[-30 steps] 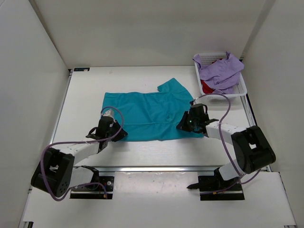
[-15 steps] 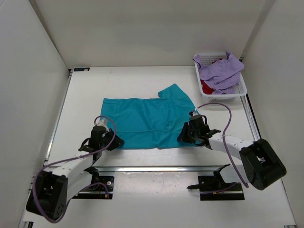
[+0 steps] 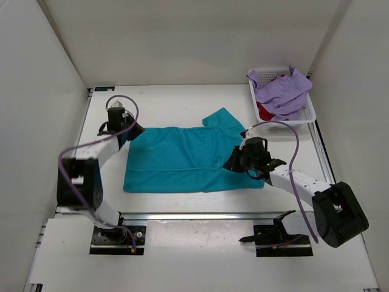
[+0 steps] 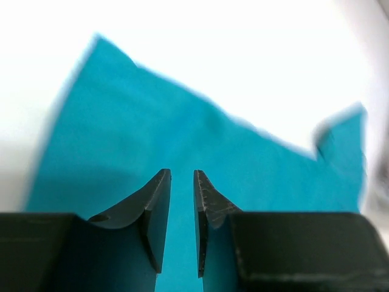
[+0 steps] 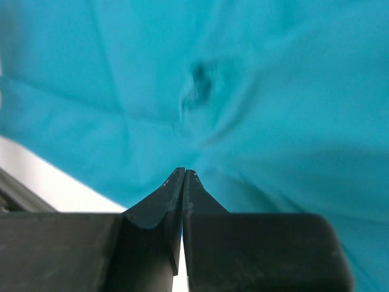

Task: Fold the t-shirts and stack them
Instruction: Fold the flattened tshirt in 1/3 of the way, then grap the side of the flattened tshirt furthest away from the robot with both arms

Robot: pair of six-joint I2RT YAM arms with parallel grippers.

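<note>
The teal t-shirt lies spread flat in the middle of the table, one sleeve pointing to the far right. My left gripper hovers at the shirt's far left corner. In the left wrist view its jaws stand a narrow gap apart with nothing between them, the teal cloth below. My right gripper hovers just above the shirt's right part. In the right wrist view its jaws are closed, and creases in the teal cloth run to the tips. The lavender t-shirt and the red t-shirt lie in the basket.
The white mesh basket stands at the far right of the table, against the right wall. White walls close in the left, back and right sides. A metal rail runs along the near table edge.
Both grippers first dragged the teal shirt toward the near edge. The left gripper then let go of the near left corner and swung to the far left corner. The right gripper barely moved.
</note>
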